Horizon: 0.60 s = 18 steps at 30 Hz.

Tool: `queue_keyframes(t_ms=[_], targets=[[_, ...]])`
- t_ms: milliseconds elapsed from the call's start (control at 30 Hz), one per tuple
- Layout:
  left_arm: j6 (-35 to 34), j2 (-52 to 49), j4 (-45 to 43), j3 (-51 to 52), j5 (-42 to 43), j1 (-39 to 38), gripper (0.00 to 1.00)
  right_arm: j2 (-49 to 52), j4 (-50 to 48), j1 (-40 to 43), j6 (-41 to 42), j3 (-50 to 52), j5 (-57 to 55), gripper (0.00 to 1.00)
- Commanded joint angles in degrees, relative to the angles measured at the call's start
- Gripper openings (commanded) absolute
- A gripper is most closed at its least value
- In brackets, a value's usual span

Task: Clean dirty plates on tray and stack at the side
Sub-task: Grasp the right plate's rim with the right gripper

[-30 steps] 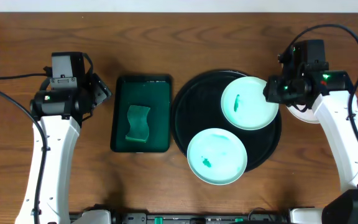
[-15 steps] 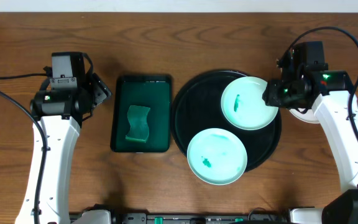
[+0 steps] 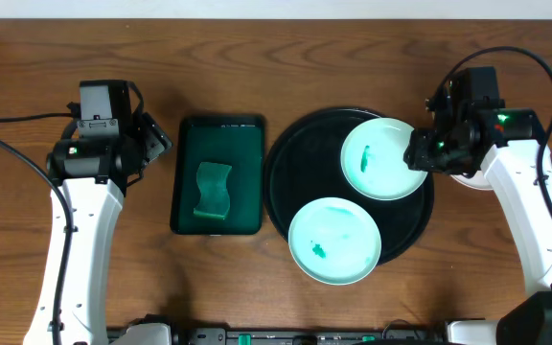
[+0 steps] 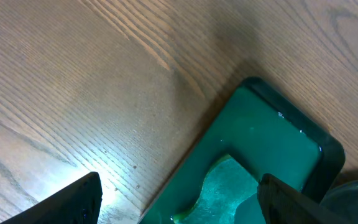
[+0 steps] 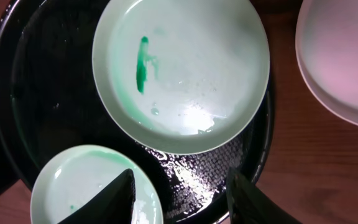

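The round black tray (image 3: 295,177) (image 5: 48,106) carries two plates. The upper one (image 3: 381,158) (image 5: 197,81) bears a green streak. The lower one (image 3: 334,241) (image 5: 79,180) has green smears. A cleaner-looking plate (image 3: 466,178) (image 5: 340,56) lies on the wood just right of the tray, mostly hidden under my right arm in the overhead view. My right gripper (image 3: 420,153) (image 5: 182,199) hangs open over the tray's right side, beside the streaked plate, with nothing between its fingers. My left gripper (image 3: 156,139) (image 4: 179,205) is wide open and empty over the left edge of the green tray.
A dark green rectangular tray (image 3: 242,153) (image 4: 266,130) sits left of the black tray with a green sponge (image 3: 213,189) (image 4: 225,186) in it. Bare wooden table surrounds everything. Cables run along both arms toward the left and right sides.
My right gripper's jaws have spread wider and it has shifted slightly toward the near side, over the streaked plate's right rim. The plates and the left arm have not moved.
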State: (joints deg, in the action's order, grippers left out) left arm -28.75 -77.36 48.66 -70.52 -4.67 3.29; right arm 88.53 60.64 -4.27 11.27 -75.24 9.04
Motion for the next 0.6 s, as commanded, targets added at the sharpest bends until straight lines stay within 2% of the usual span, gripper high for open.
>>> queue_keyframes(t_ms=[0,267,567], targets=[[-0.5,-0.1,0.1,-0.6,-0.3,0.2,0.80,-0.4,0.0,-0.3,-0.7,1.9,0.2,0.46],[-0.5,-0.1,0.1,-0.6,-0.3,0.2,0.81,-0.4,-3.7,-0.3,-0.7,7.0,0.2,0.47],[-0.5,-0.1,0.1,-0.6,-0.3,0.2,0.81,-0.4,-3.8,-0.3,-0.7,7.6,0.2,0.50]])
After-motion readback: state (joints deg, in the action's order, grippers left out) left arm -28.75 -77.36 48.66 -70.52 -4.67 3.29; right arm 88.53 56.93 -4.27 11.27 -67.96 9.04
